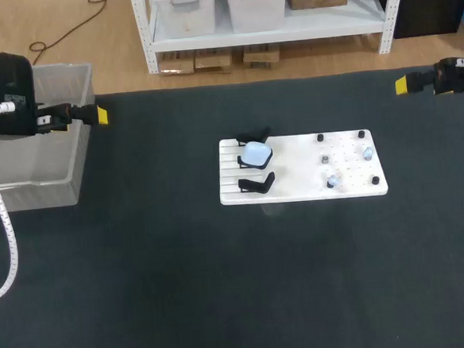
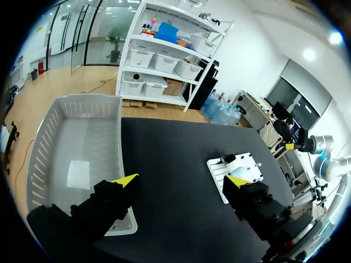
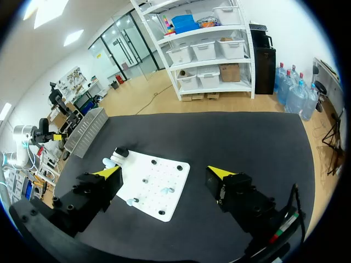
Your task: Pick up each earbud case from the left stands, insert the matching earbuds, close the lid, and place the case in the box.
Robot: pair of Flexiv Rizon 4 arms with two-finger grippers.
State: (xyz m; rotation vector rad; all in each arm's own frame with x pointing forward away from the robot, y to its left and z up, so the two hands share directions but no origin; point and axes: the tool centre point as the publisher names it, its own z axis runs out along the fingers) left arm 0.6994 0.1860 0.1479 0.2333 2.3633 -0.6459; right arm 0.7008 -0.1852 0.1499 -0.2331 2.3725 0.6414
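Left gripper [image 2: 181,183] spread wide, empty, at far-left edge of table [image 1: 184,289], by box [image 1: 34,192]. Right gripper [image 3: 164,172] likewise, far-right edge. Earbud case [image 1: 255,152] seated on white board [image 1: 297,192], table centre. Earbuds [image 1: 332,181] barely resolved.

**Even Overhead Light, Soft Shadows**

The scene is brightly and evenly lit from above. In the head view, the matte black table cover [image 1: 224,286] soaks up the light and fills the lower half of the frame as a flat, uniform dark field. The white rectangular plastic board [image 1: 303,186] at centre is the brightest surface, yet its slats and holes stay readable. A faint, soft-edged shadow lies just below its lower edge. In the left wrist view, the translucent grey plastic box [image 2: 82,118] carries a pale reflected patch on its floor.
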